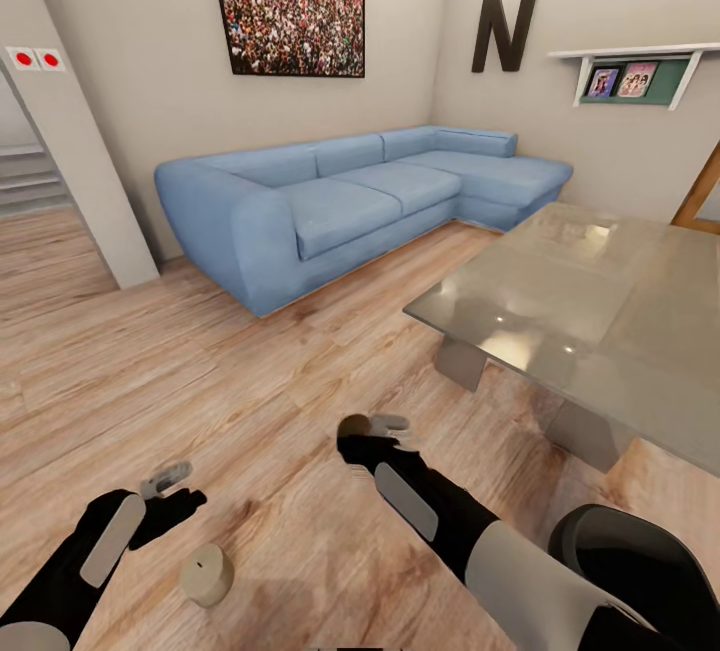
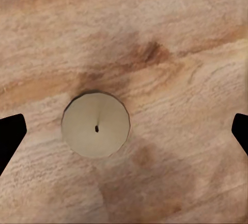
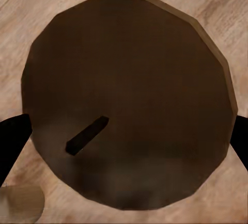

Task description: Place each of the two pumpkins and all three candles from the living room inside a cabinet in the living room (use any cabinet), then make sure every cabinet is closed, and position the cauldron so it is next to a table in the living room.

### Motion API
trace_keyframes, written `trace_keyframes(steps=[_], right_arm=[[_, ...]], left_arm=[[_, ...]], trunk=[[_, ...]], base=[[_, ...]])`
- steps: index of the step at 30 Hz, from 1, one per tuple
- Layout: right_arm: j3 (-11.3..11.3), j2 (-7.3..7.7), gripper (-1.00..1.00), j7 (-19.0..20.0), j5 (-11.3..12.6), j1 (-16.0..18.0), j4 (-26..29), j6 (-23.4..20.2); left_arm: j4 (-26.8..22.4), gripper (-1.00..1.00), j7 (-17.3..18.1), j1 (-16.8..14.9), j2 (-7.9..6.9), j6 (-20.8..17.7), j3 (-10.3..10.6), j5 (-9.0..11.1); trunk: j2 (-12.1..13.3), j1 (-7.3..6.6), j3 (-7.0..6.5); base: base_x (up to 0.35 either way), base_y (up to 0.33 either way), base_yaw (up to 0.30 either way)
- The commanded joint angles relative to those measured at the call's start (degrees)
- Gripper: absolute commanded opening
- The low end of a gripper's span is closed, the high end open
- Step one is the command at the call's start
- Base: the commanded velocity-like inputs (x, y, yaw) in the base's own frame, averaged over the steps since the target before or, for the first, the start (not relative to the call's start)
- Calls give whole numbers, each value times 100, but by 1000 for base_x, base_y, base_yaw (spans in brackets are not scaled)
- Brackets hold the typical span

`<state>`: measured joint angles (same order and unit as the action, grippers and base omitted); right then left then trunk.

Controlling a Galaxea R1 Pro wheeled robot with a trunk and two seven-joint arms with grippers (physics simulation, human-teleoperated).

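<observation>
A pale beige candle [image 1: 207, 574] stands upright on the wood floor. My left gripper [image 1: 165, 489] hovers over it, open. In the left wrist view that candle [image 2: 95, 126] lies between the spread fingertips [image 2: 11, 136], untouched. My right gripper [image 1: 375, 428] is shut on a darker brown candle [image 1: 352, 426], whose top [image 3: 129, 100] with its wick looms large between the fingers in the right wrist view. The black cauldron [image 1: 640, 571] sits on the floor at the lower right, partly behind my right forearm, beside the glossy grey table [image 1: 600, 311]. Pumpkins and cabinet are out of view.
A blue corner sofa [image 1: 340, 196] lines the far wall. A grey pillar [image 1: 75, 161] and stairs stand at the left. A pale round edge [image 3: 18, 203] shows on the floor below the held candle. Open wood floor [image 1: 200, 371] lies between sofa and arms.
</observation>
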<state>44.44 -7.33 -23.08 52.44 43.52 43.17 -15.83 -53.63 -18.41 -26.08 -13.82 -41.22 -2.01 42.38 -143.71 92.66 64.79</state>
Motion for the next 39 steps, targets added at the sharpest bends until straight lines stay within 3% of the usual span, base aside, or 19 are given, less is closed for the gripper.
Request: trace_keyframes(steps=[1, 8, 12, 17, 22, 28, 34, 39], right_arm=[[21, 4, -100, -85, 37, 7, 198, -13], [6, 20, -100, -424, 133, -24, 2514, -522], [3, 28, -100, -394, 193, -34, 3058, -712], [33, 97, -100, -316, 575, -42, 3685, -780], [45, 176, -100, -139, 897, -45, 3889, -792], [22, 188, -100, 746, 1178, -46, 3920, -1177], [13, 188, -100, 853, 1264, -46, 3919, -1234], [14, 188, -100, 860, 1268, -46, 3917, -1237]], left_arm=[[6, 100, -48, -2, 4, -2, 2, 57], [61, 100, -49, -2, 44, 57, 8, 43], [63, 100, -49, -2, 47, 61, 7, 53], [65, 100, -49, -2, 56, 61, 7, 75], [78, 100, -12, 1, 63, 67, 62, 83], [72, 100, 21, 14, 64, 70, 76, 79], [80, 100, -9, 23, 128, 76, 100, 74], [81, 100, -41, 30, 135, 101, 86, 48]], trunk=[[-3, -2, 5], [-3, -2, 5], [-3, -2, 5], [-3, -2, 5], [-3, -2, 5], [-3, -2, 5], [-3, -2, 5], [-9, 11, 116]], base=[[0, 0, 0], [0, 0, 0], [0, 0, 0], [0, 0, 0], [0, 0, 0], [0, 0, 0], [0, 0, 0], [0, 0, 0]])
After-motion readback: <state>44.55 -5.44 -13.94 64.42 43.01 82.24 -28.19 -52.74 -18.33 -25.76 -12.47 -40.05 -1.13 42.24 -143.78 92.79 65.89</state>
